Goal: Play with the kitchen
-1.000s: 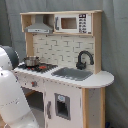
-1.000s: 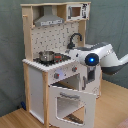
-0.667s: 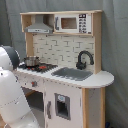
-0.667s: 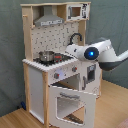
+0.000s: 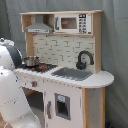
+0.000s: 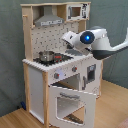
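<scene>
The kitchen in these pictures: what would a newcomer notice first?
The tall white and wood toy kitchen fills both exterior views. In the second exterior view its oven door hangs open at the bottom front. The white robot arm reaches in from the second exterior view's right, above the counter, near a small metal pot on the stovetop.

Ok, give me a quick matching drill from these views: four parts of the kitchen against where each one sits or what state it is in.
Things:
1. oven door
2. pot
3. microwave
4. faucet

Places or states:
A. top shelf, beside the hood
B. behind the sink
C. swung open
D. on the stovetop

Pairs: 1-C, 2-D, 3-A, 4-B
</scene>
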Available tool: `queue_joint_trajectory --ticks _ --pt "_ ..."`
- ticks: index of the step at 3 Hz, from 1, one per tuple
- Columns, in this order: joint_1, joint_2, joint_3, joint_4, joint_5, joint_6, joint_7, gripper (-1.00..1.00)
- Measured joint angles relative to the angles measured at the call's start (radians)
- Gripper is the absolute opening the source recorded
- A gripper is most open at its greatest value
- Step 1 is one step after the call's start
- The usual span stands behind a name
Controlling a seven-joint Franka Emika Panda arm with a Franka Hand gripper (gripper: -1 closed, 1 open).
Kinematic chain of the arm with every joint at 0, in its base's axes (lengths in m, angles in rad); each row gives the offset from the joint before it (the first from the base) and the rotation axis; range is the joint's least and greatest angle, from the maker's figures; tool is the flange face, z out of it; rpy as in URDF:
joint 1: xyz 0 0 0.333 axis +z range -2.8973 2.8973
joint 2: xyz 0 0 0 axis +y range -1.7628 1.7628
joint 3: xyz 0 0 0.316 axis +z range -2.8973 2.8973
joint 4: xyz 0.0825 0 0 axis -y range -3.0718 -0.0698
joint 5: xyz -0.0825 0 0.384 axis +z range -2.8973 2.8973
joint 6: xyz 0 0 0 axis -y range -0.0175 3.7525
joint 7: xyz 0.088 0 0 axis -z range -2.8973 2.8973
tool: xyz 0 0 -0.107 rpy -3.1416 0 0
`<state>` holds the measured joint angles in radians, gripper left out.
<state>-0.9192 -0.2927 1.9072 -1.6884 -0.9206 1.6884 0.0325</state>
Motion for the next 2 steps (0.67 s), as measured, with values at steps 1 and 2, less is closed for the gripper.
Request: queue_joint_trajectory --ticks 1,2 --pt "-0.040 0.000 0.003 0.011 0.053 0.075 0.044 1.00" --pt "-0.067 0.000 0.004 0.011 0.118 0.143 0.081 1.00"
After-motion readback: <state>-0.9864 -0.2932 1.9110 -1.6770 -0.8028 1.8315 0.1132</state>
